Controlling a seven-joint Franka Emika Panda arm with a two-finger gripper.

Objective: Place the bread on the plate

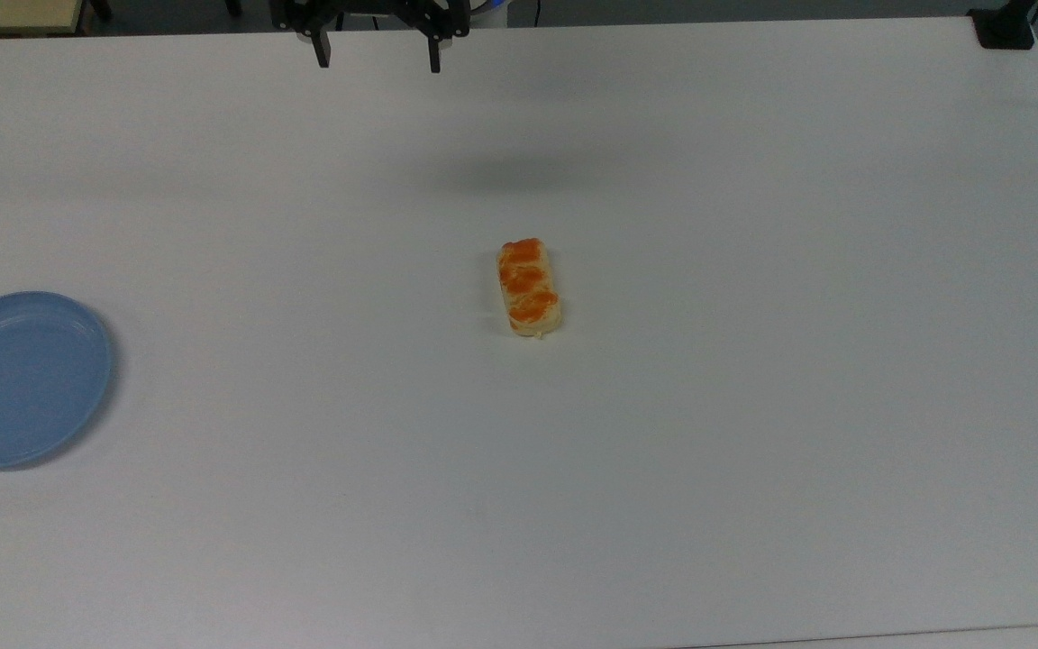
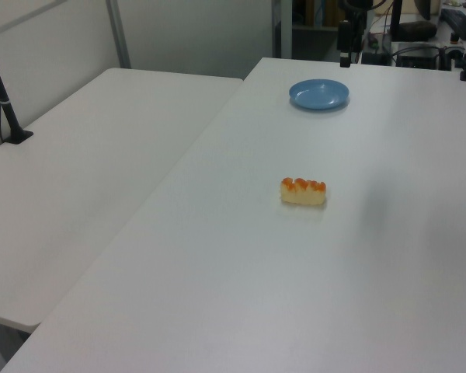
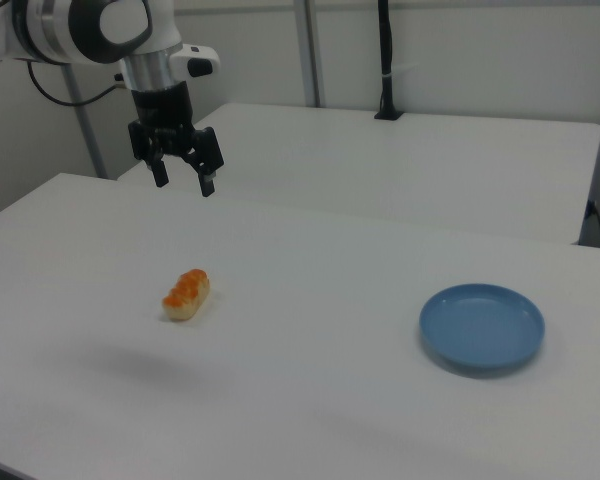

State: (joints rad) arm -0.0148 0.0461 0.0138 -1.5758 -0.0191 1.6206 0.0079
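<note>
pale-yellow and orange-glazed, the bread (image 1: 529, 287) lies flat on the bare white tabletop (image 1: 753, 361), about mid-surface, untouched. in the top view its long axis runs up and down the picture, so i'd want the jaws across its short width; if i come down along its length they probably won't span it and will just shove it along the slick surface. it looks soft, so too hard a squeeze could dent it.

the plate (image 1: 22, 378) sits well apart, at the top view's left edge, close to the tabletop's rim. a long carry, so a loose pinch could drop the roll short.

my gripper (image 3: 181, 173) hangs high over the far edge, jaws spread apart and empty, well off from the bread. the descent is all still to do.
</note>
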